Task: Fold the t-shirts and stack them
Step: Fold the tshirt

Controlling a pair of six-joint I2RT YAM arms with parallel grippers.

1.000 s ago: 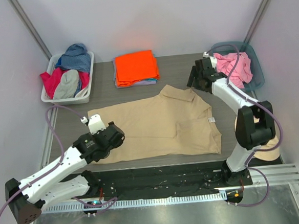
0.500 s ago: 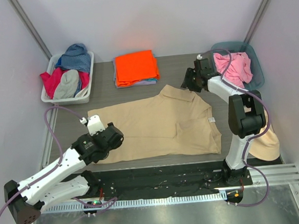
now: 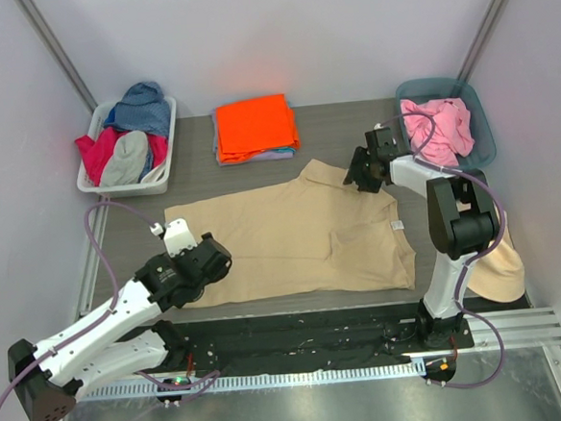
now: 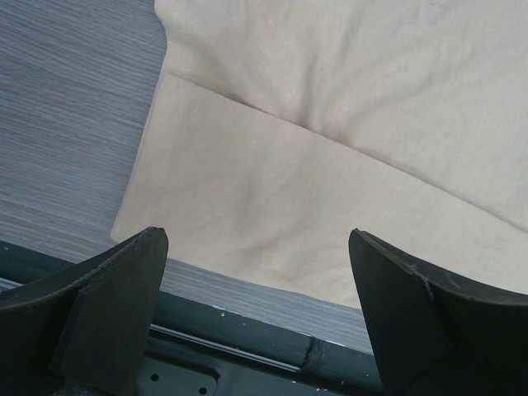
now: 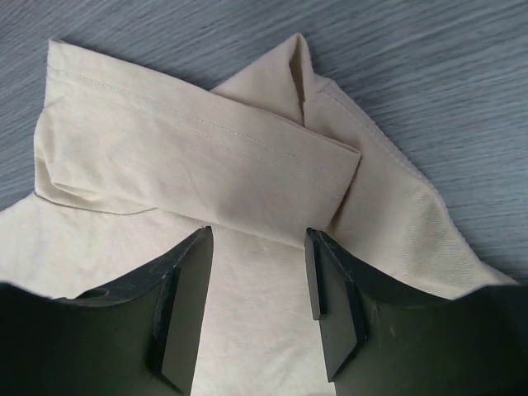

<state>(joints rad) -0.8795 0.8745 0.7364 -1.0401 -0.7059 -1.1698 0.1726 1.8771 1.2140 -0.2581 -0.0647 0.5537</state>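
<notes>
Tan t-shirt (image 3: 301, 233) lies spread flat at centre of table (image 3: 342, 119), neck toward the right. Left gripper (image 3: 207, 262) sits over its near-left corner; right gripper (image 3: 361, 172) is at the far sleeve's right end. Folded orange shirt (image 3: 254, 126) tops a stack behind. White bin (image 3: 125, 190) of clothes far left; pink shirt (image 3: 436, 127) in teal bin (image 3: 484, 124) far right.

No readable text, brand, number or sign in any view. Small white tag (image 3: 395, 225) on tan shirt (image 3: 292, 234): print, if any, too small to read.
</notes>
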